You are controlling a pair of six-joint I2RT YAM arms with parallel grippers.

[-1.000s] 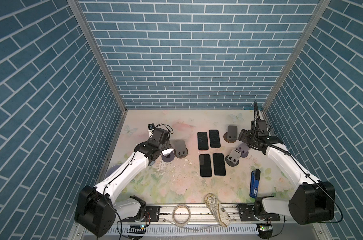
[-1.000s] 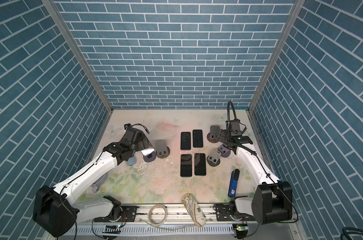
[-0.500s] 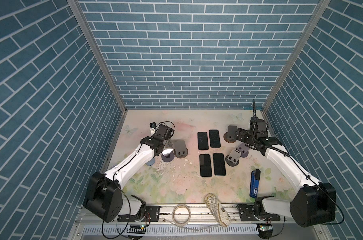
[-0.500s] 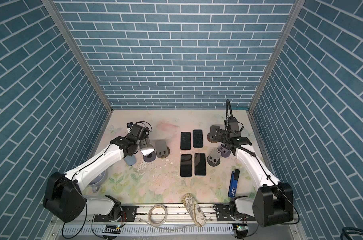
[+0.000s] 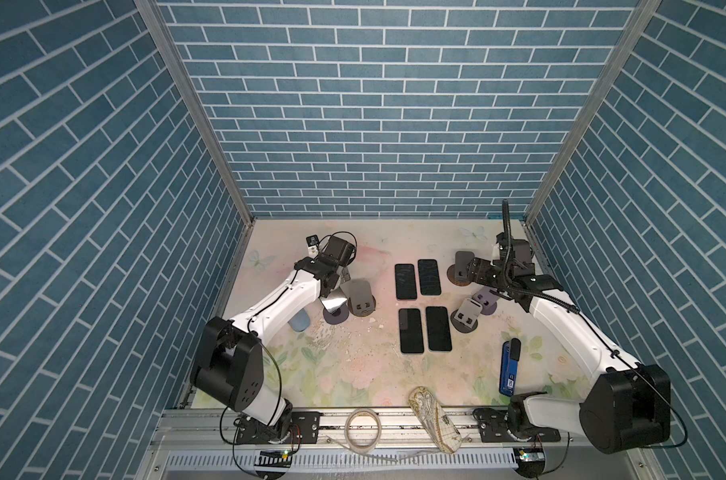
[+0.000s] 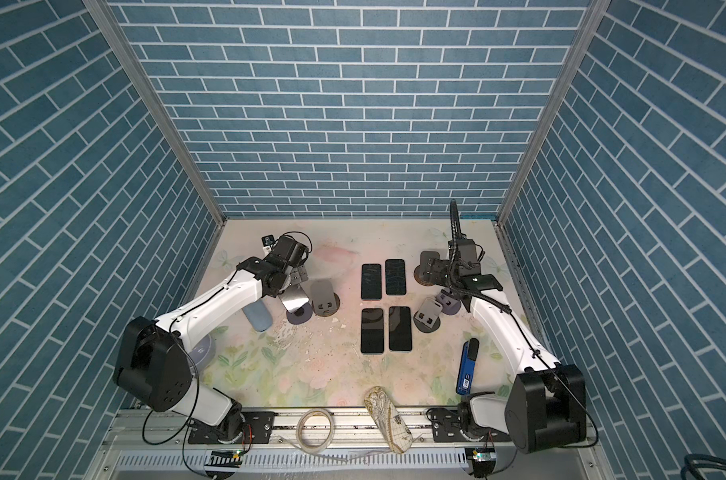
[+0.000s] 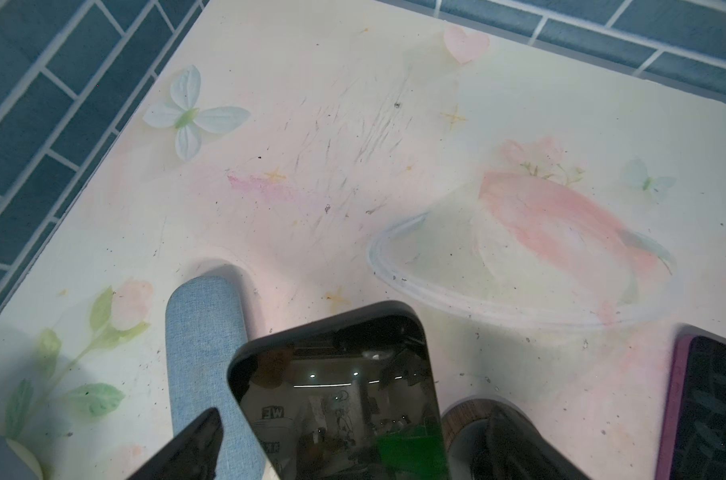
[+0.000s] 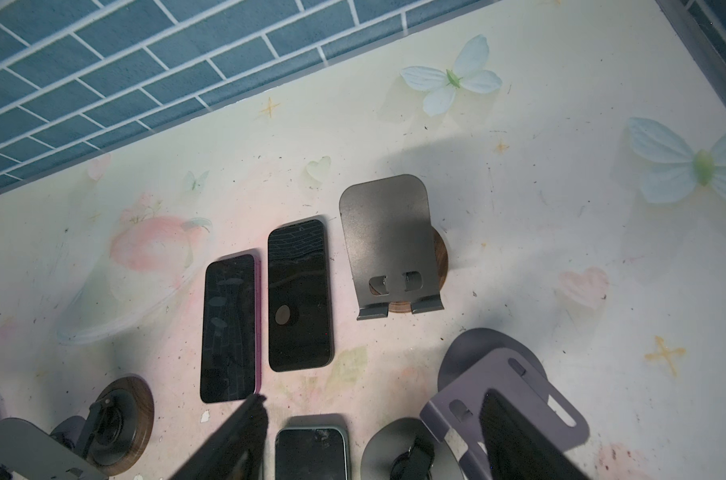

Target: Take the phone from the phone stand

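Straddling the phone (image 7: 336,374) is the left tool (image 7: 355,411). Its fingers (image 7: 195,440) are spread wide, one off each long edge, and a gap shows on at least one side, so nothing is clamped yet. That spread looks deliberate: the phone is broad, and the jaws need room to pass its sides before they squeeze.

With the back wall as twelve, the phone sits toward nine o'clock on the bench (image 5: 353,374). It is propped screen-up and tilted back on its phone stand (image 5: 336,318), whose round base shows beneath it in both top views. The stand's plate seems to carry its lean, so I judge it should come up along that slope rather than sideways.

An empty stand (image 5: 361,297) is just beside it toward three o'clock, and a blue fabric case (image 7: 203,332) lies just beside it toward eight o'clock. That leaves either finger little slack.

Four phones (image 5: 406,281) lie flat at the centre, seemingly already unloaded. The right tool (image 8: 374,399) hovers at about two o'clock over three bare stands (image 5: 463,270), jaws apart and holding nothing, out of the left arm's way.
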